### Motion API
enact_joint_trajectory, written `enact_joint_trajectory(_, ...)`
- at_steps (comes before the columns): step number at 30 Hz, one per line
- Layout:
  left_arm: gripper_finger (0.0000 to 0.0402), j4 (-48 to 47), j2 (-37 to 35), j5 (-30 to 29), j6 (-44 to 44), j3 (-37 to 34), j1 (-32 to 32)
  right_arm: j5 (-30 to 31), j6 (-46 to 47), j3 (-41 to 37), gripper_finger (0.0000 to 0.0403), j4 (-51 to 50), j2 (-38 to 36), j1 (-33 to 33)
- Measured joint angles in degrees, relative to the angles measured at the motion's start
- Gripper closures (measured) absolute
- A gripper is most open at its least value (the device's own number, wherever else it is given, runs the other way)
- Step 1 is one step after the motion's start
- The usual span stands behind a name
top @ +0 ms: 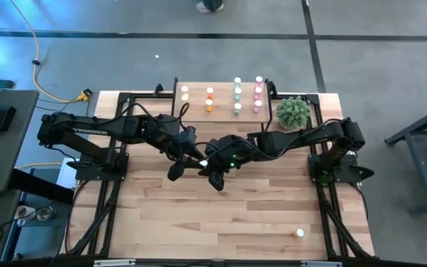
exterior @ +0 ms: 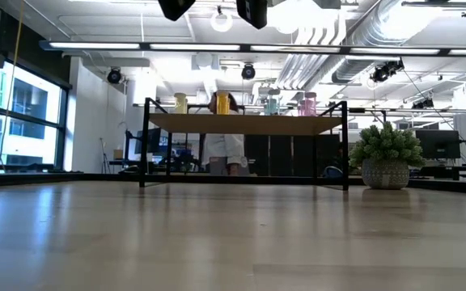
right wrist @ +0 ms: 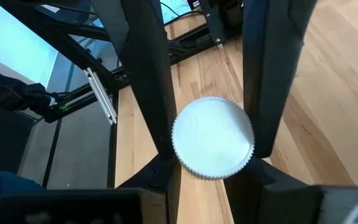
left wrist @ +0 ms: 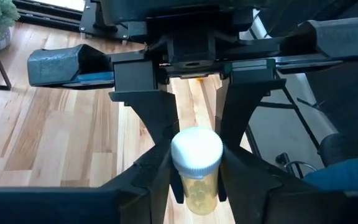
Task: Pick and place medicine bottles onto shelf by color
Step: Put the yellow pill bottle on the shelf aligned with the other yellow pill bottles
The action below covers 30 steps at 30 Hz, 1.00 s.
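Two grippers are meeting over the middle of the table (top: 199,215) and we're seeing both of them on the same yellow bottle (left wrist: 199,190). The left gripper (left wrist: 194,186) is pressing its fingers (left wrist: 160,180) against the bottle's sides just under the white cap (left wrist: 196,149), so we're calling that pinching it, not spread. The right gripper (right wrist: 211,174) is coming at it from the opposite side, and its fingers are clamping the same bottle too, with the round cap facing straight into that arm's wrist camera. From above, the bottle is showing as a small bright spot right where the two tools are touching noses, and it's hanging in the air between them instead of sitting on the wood. In the low view we're only catching the two dark tips poking in at the upper edge, well above the tabletop. The shelf (top: 221,100) is standing beyond the grippers at the far edge of the table, well apart from them, and it's already carrying rows sorted by colour: yellow bottles (top: 185,93), orange bottles (top: 209,101), green bottles (top: 237,95) and pink bottles (top: 258,93). The plant (top: 293,111) is sitting just beside the shelf on the right arm's side. One lone bottle (top: 300,233) is standing near the table's front corner on the right arm's side, far from both tools, and we can't tell its colour.
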Motion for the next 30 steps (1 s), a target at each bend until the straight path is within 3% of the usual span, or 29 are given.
enact_joint_trajectory(15, 0.0286, -0.2, 0.0, 0.0, -0.4, 0.0, 0.0, 0.1, -0.1, 0.0, 0.0316, 0.0, 0.0, 0.0)
enact_joint_trajectory(25, 0.0286, -0.5, -0.1, -0.7, 1.0, 0.0, 0.0, 0.5, 1.2, 0.0, 0.0236, -2.7, -0.7, -0.5)
enact_joint_trajectory(30, 0.0286, -0.6, -0.1, -3.5, 1.8, 0.0, 0.0, 1.6, 1.9, 0.0, 0.0221, -4.3, -2.4, -0.8)
